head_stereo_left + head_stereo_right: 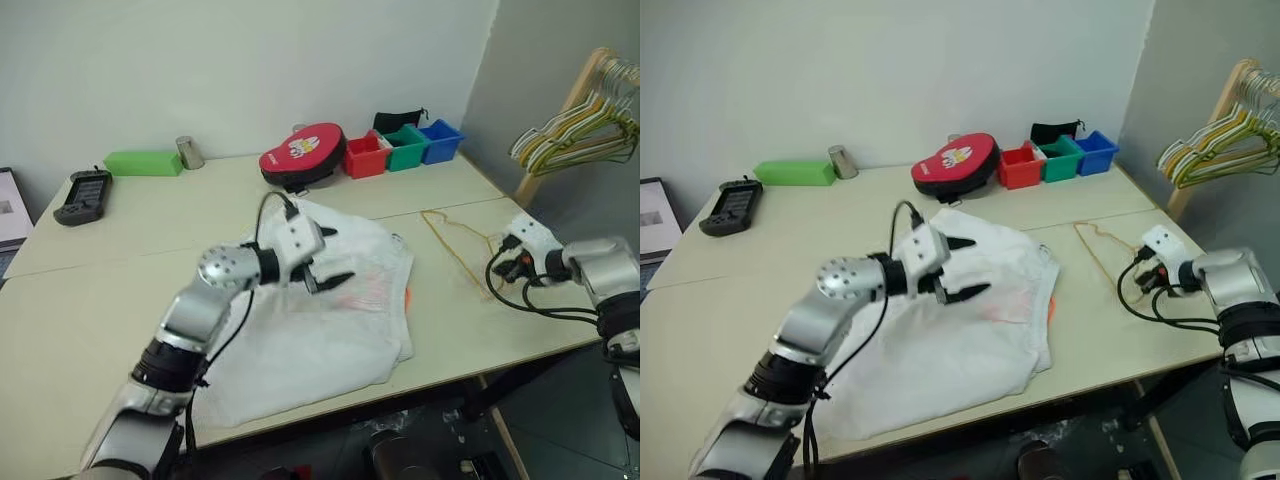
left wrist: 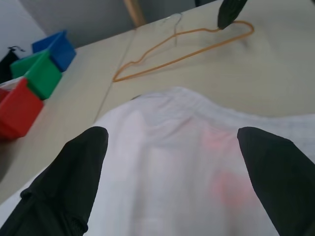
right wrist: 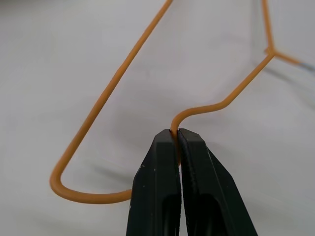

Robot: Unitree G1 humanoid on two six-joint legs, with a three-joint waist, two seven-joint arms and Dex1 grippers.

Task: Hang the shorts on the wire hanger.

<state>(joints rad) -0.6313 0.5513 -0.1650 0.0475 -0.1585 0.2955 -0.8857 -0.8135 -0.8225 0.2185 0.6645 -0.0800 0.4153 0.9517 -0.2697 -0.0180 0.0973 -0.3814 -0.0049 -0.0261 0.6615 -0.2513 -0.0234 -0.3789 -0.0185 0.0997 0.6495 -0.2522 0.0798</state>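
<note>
From the left eye view, the shorts [image 1: 320, 320] lie flat and white on the near middle of the table [image 1: 120, 290], with a faint pink mark on them. The left gripper [image 1: 325, 262] hangs just over the shorts with its two black fingers spread wide apart and nothing between them. To the right of the shorts, the wire hanger [image 1: 455, 240] lies on the table, thin and tan. The right gripper [image 1: 497, 262] is at the near right end of the wire hanger. At the far side of the table sit a red case [image 1: 302, 155], a red bin [image 1: 365, 156], a green bin [image 1: 405, 147] and a blue bin [image 1: 440, 140]. Far on the left are a green box [image 1: 143, 162], a small metal cup [image 1: 189, 152] and a black handheld device [image 1: 83, 195]. A bunch of hangers [image 1: 580, 125] hangs on a wooden rack at the far right.

The right eye view shows the same things in the same places.

From the left wrist view, the two black fingers [image 2: 74, 182] stand far apart over the white cloth, and the wire hanger lies on the table beyond it.

From the right wrist view, the right gripper's fingers [image 3: 157, 196] are pressed together and pinch the wire hanger at a bend in the wire.
</note>
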